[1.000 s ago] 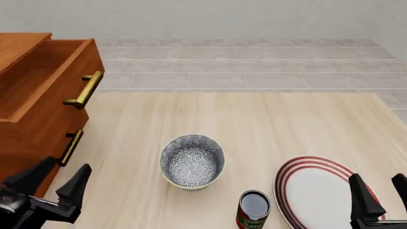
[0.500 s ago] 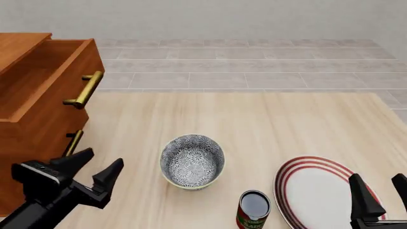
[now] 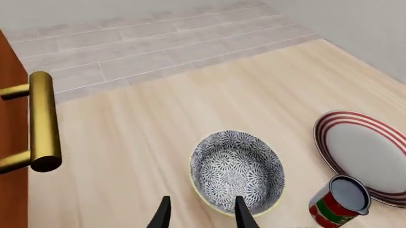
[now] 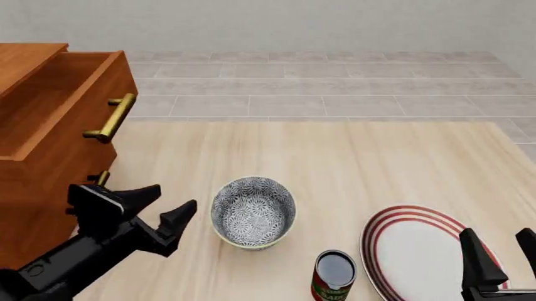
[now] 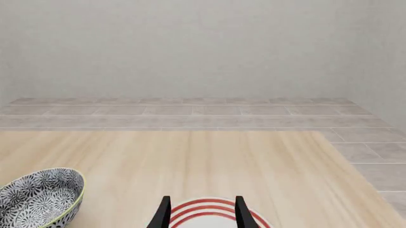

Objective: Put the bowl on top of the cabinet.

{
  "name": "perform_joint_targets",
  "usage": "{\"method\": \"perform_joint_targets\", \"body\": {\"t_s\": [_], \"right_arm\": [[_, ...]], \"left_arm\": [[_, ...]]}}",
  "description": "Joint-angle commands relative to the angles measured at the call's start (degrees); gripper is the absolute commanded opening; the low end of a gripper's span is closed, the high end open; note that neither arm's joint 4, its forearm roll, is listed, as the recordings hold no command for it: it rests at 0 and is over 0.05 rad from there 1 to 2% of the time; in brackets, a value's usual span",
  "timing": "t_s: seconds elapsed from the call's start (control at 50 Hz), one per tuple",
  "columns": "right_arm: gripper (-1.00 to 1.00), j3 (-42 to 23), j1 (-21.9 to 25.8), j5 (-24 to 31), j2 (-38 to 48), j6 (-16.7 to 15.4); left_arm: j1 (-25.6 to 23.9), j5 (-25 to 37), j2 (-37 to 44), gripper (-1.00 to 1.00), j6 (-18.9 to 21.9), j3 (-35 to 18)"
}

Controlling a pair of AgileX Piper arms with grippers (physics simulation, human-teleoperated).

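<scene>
The bowl (image 4: 253,212), grey-and-white floral with a pale rim, stands upright on the wooden table near its middle; it also shows in the left wrist view (image 3: 236,171) and the right wrist view (image 5: 38,197). The reddish-brown cabinet (image 4: 50,150) stands at the table's left, its top drawer pulled out. My left gripper (image 4: 172,199) is open, just left of the bowl and apart from it, fingers pointing toward it (image 3: 203,213). My right gripper (image 4: 501,246) is open and empty over the plate at the near right (image 5: 203,211).
A white plate with red rings (image 4: 418,251) lies at the near right. A red-and-green can (image 4: 335,276) stands between plate and bowl, close to the front edge. Brass bar handles (image 4: 113,117) stick out from the cabinet's drawers. Grey floor tiles lie beyond the table's far edge.
My left arm has moved forward and to the right, from beside the cabinet's lower drawer to just left of the bowl. The right arm and the bowl have not moved.
</scene>
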Motion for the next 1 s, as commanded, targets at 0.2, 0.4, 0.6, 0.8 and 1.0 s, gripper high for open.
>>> {"method": "perform_joint_targets", "body": {"t_s": [0.2,0.4,0.6,0.8,1.0], "right_arm": [[1.0,0.0,0.01,0.0,0.0,-0.01],[1.0,0.0,0.01,0.0,-0.01,0.0],[1.0,0.0,0.0,0.0,0.0,0.01],[1.0,0.0,0.0,0.0,0.01,0.0],[1.0,0.0,0.0,0.0,0.0,0.01]], "left_arm": [[-4.18,1.48,9.03,1.0,-1.4,-6.53],[-4.81,2.91,10.53,1.0,-1.99,-8.7],[-5.0,3.79,11.38,1.0,-1.78,-9.74],[-3.74,3.57,12.56,1.0,-2.29,-10.4],[-2.73,1.83,15.36,1.0,-3.07,-10.41]]}}
